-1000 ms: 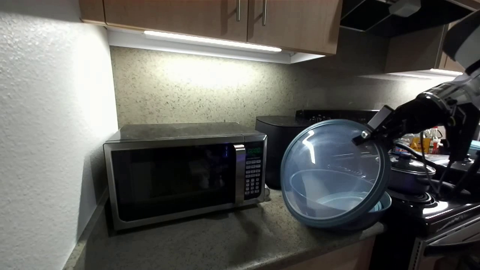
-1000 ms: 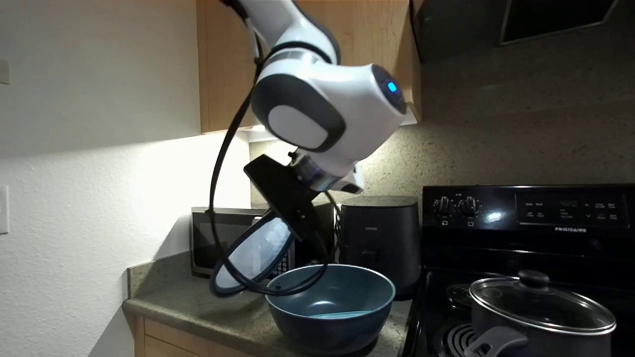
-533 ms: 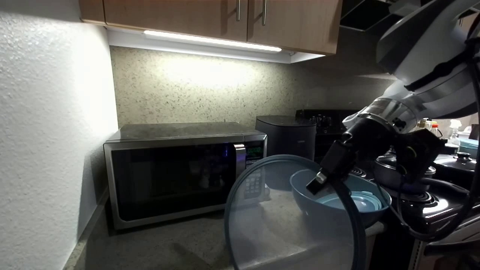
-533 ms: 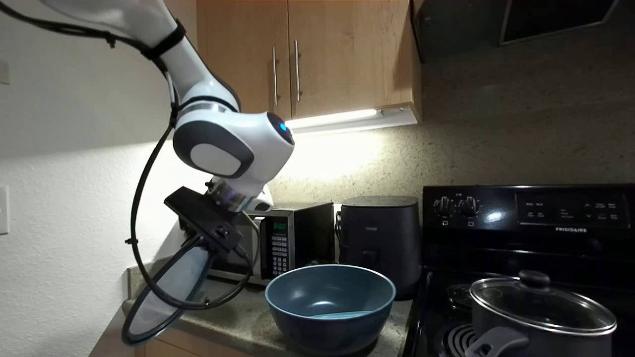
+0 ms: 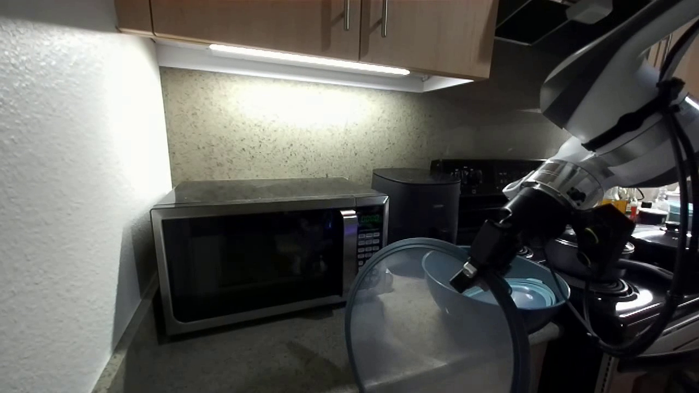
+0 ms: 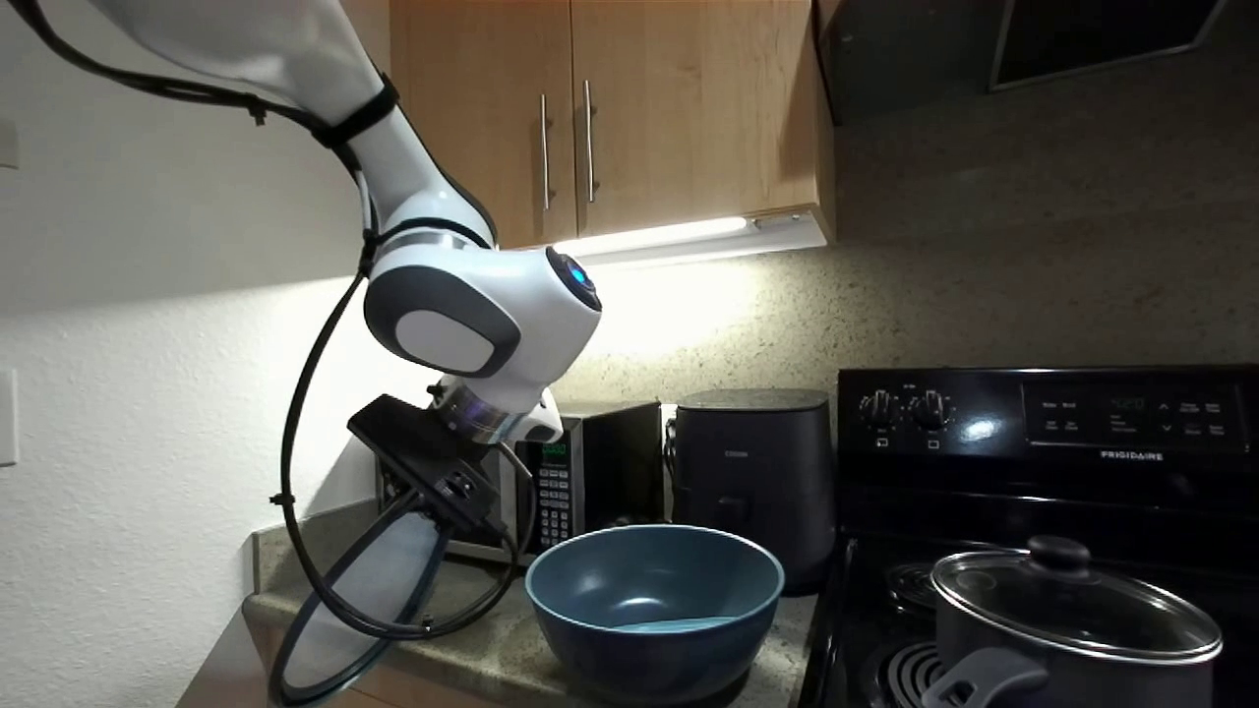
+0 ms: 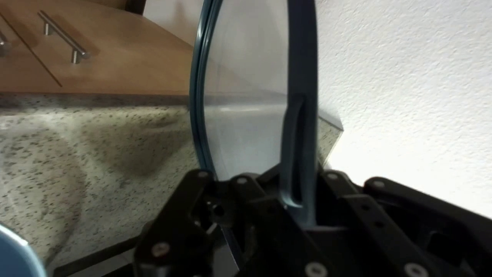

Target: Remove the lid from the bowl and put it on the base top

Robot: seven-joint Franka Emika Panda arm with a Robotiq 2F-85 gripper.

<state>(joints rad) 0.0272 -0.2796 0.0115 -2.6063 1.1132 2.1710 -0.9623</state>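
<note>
The large round translucent lid with a blue-grey rim (image 5: 426, 333) is held tilted, nearly on edge, in the air in front of the countertop (image 5: 256, 355). It also shows in an exterior view (image 6: 379, 590) and in the wrist view (image 7: 250, 130). My gripper (image 5: 467, 277) is shut on the lid's rim; in the wrist view the rim stands between the fingers (image 7: 296, 192). The blue bowl (image 6: 654, 659) stands uncovered on the countertop, right of the lid in both exterior views. Its edge shows at the lower left of the wrist view (image 7: 17, 256).
A light blue item (image 5: 527, 295) lies inside the bowl. A microwave (image 5: 254, 262) stands against the wall corner, with a black air fryer (image 6: 752, 482) beside it. A black stove (image 6: 1033, 511) with a lidded pot (image 6: 1072, 639) is at the right. Cabinets (image 6: 679, 118) hang above.
My gripper and the lid have swung away from the bowl, left and down in both exterior views. Over the last half second they have shifted slightly back right and lower. The bowl has not moved.
</note>
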